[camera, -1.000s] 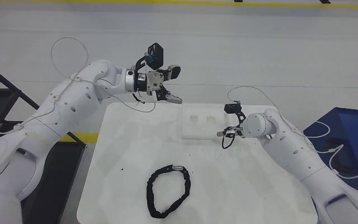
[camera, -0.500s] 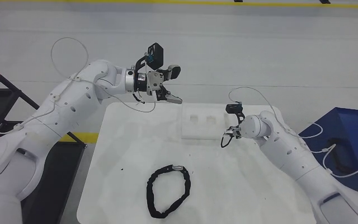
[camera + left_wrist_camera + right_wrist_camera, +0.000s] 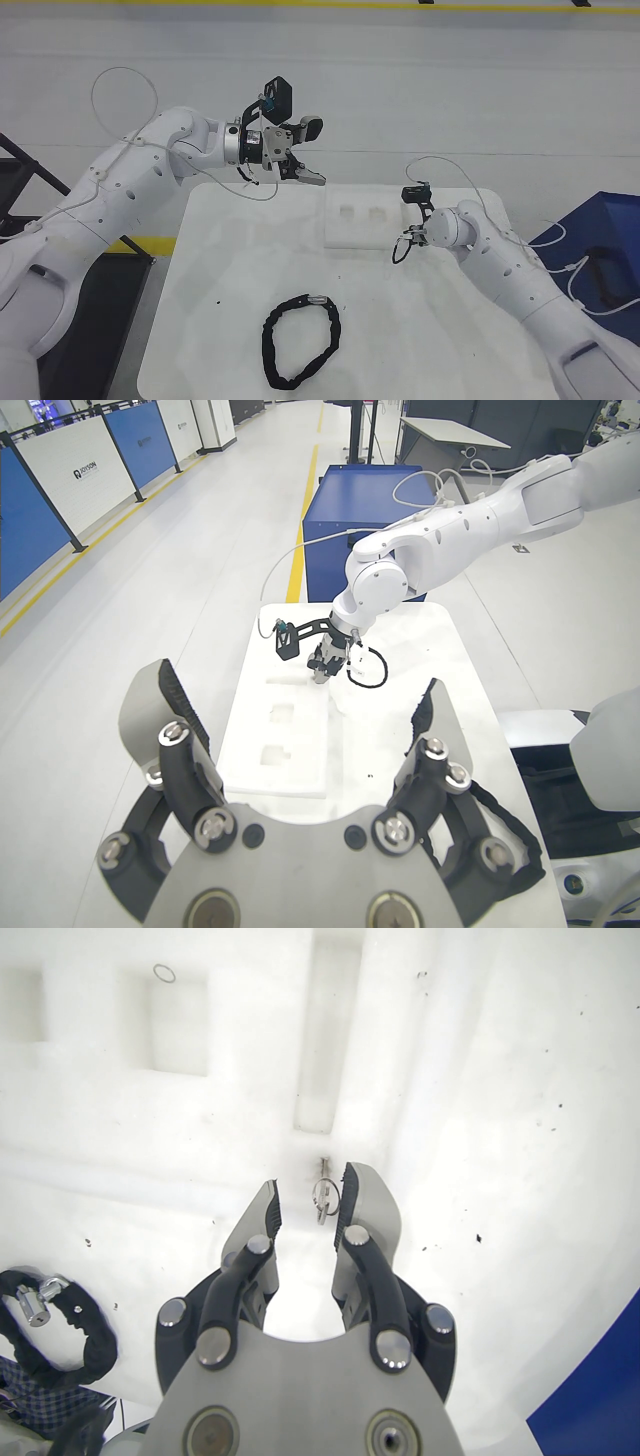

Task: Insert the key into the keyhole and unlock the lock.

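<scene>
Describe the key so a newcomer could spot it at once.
Start at the white foam tray on the far side of the white table and find its long narrow slot. Just off that slot's end, between the open fingers of the right gripper, sits the key: small, silver, with a split ring on it, unlike the bare ring alone in a square recess.

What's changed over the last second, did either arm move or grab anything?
The right gripper edged slightly toward the foam block; it is open around the key, not clamped. Nothing was taken or let go. The left gripper, open over the table's far edge, and the chain lock stayed put.
</scene>
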Available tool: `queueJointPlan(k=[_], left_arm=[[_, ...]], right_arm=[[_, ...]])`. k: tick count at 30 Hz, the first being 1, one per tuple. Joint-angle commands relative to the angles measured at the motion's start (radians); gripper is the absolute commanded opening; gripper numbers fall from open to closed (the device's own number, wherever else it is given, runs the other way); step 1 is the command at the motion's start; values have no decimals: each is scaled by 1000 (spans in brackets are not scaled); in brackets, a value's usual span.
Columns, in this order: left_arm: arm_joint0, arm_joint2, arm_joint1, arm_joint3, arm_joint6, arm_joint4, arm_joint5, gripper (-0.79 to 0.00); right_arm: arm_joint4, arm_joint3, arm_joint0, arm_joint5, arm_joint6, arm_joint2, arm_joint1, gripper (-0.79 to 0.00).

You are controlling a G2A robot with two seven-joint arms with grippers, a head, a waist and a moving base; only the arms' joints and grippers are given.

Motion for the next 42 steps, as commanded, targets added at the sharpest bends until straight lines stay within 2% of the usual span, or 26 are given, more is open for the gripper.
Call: queueJointPlan(k=[1,10,16,23,29,31,42], left_arm=[[0,0,0,0,0,0,0,0],[0,0,0,0,0,0,0,0],[0,0,0,0,0,0,0,0],[0,0,0,0,0,0,0,0],[0,0,0,0,0,0,0,0],[0,0,0,0,0,0,0,0],[0,0,0,0,0,0,0,0]], right_arm=[[0,10,3,1,5,-3,-6,-585],[6,70,18,13,5,-1,-31,-785],[-10,80,34,23,24,4,-41,-785],[-50,30,58,56,110,32,-34,-785],[-52,-76,58,52,179,99,-11,-785],[0,-133,43,23,186,147,0,-785],[6,-492,-56,-18,272,334,63,-785]])
